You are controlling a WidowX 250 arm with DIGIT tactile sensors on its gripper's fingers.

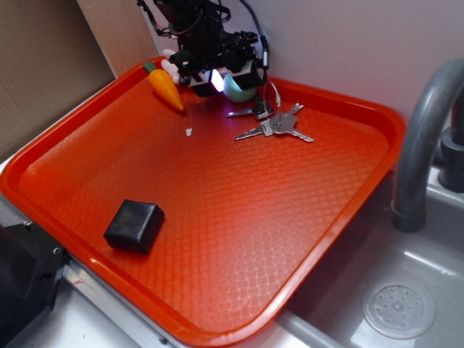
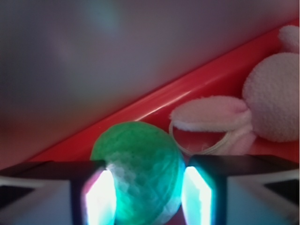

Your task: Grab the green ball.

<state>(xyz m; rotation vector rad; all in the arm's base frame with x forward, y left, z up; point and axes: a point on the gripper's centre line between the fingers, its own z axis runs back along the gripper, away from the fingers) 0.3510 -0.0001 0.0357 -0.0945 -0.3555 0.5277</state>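
Dimpled green ball, fluffy plush bunny

Black arm with looping black cables; gripper fingers black-edged, with glowing white pads

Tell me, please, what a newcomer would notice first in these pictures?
Probably the big orange tray beside the sink, with the gripper at its far edge, jaws glowing either side of the green ball. Next come the keys near the far edge, the toy carrot and the black block near the front.
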